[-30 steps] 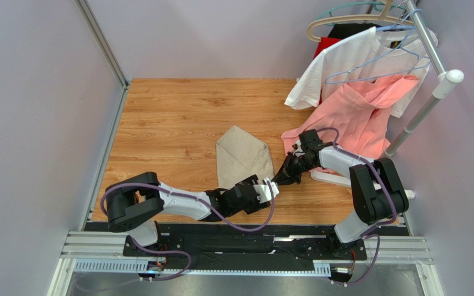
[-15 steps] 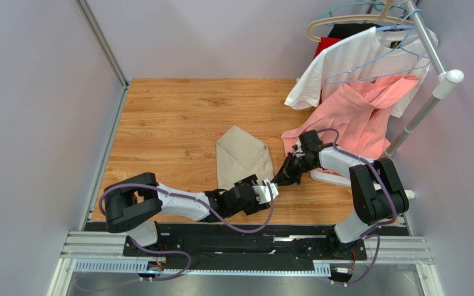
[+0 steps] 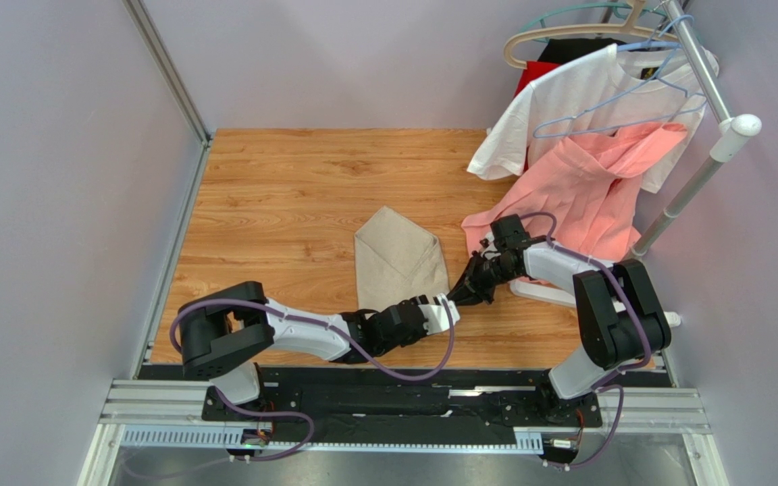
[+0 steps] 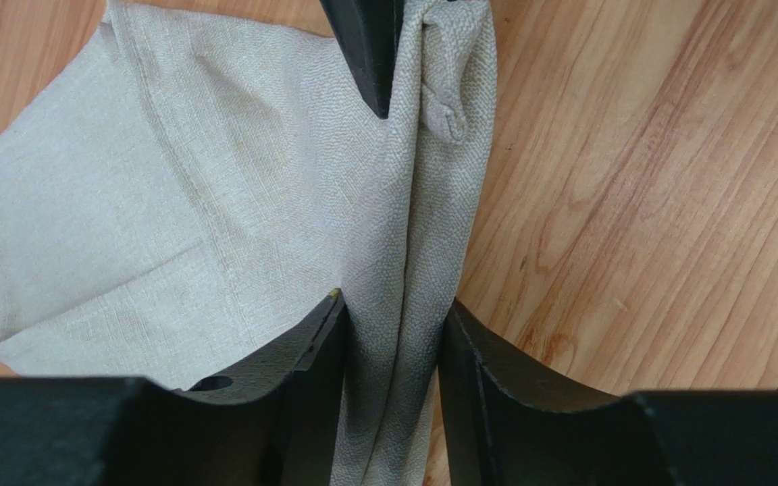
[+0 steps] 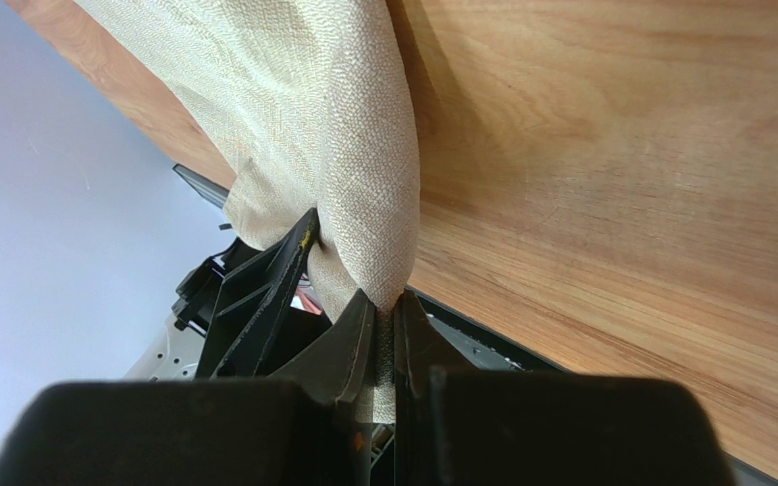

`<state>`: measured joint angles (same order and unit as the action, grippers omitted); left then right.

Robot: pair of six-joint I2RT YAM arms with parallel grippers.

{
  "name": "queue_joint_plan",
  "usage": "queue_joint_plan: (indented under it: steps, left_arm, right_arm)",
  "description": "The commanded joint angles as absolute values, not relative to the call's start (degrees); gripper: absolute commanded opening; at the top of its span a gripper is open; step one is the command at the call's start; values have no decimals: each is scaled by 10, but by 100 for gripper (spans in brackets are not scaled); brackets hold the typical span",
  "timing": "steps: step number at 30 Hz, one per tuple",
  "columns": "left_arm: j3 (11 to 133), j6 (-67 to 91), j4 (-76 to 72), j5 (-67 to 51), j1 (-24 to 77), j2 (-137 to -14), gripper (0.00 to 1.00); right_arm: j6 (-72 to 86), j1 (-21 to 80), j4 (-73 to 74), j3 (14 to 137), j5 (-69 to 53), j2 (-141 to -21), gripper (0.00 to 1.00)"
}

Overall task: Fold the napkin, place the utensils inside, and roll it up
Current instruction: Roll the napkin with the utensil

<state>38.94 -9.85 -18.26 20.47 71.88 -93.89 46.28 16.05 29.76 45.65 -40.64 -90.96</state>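
The beige napkin (image 3: pixel 398 258) lies partly folded on the wooden table, with its near right corner pulled up into a bunched strand. My right gripper (image 3: pixel 461 294) is shut on that strand; in the right wrist view the jaws (image 5: pixel 385 314) pinch the napkin (image 5: pixel 322 111) tightly. My left gripper (image 3: pixel 449 307) meets it just below. In the left wrist view its jaws (image 4: pixel 393 329) stand on both sides of the bunched napkin (image 4: pixel 200 192), and the cloth fills the gap. The utensils are out of view.
A clothes rack pole (image 3: pixel 703 172) stands at the right with a white T-shirt (image 3: pixel 566 101) and a salmon-pink garment (image 3: pixel 586 192) hanging down onto the table by my right arm. The rack's white foot (image 3: pixel 540 292) lies near the right gripper. A metal rail (image 3: pixel 175 233) bounds the left side.
My left gripper has barely moved, but its jaws are closing on the napkin strand next to the right gripper. The right gripper and the napkin have barely moved.
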Motion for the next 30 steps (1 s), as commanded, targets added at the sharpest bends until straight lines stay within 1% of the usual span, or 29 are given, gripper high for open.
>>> queue_joint_plan:
  steps: [1,4,6,7,9,10,12,13,16,17,20,21,23,26,30]
  left_arm:
    - [406,-89,-167,201,722,-928,39]
    - [409,-85,-157,189,722,-932,36]
    - [413,-85,-153,184,722,-937,31]
    - [415,-85,-150,178,722,-939,27]
    - [417,-85,-149,172,722,-941,21]
    - [417,-86,-149,165,722,-942,13]
    - [417,-87,-146,156,722,-943,3]
    - [417,-87,-144,152,722,-944,0]
    - [424,-77,-128,115,717,-947,0]
    - [426,-72,-119,100,712,-946,0]
    - [430,-41,-97,19,673,-939,0]
    - [433,-29,-90,-22,663,-939,0]
    - [440,-21,-70,-59,633,-940,0]
    - [464,-9,-29,-133,598,-954,0]
    - [515,-10,51,-241,560,-993,0]
  right_arm:
    - [477,158,283,450,-432,-890,0]
    - [477,157,284,450,-431,-889,0]
    - [477,158,283,449,-429,-889,0]
    - [478,159,284,449,-429,-888,0]
    - [479,158,282,450,-430,-890,0]
    - [480,158,282,449,-431,-890,0]
    - [481,157,278,450,-432,-888,0]
    - [482,156,275,450,-432,-887,2]
    - [482,146,268,447,-437,-881,20]
    - [483,142,261,446,-439,-876,36]
    - [484,120,246,432,-439,-851,63]
    - [484,112,241,426,-440,-833,66]
    - [484,82,227,406,-441,-814,70]
    - [482,44,204,386,-432,-765,71]
    - [467,33,166,346,-393,-686,71]
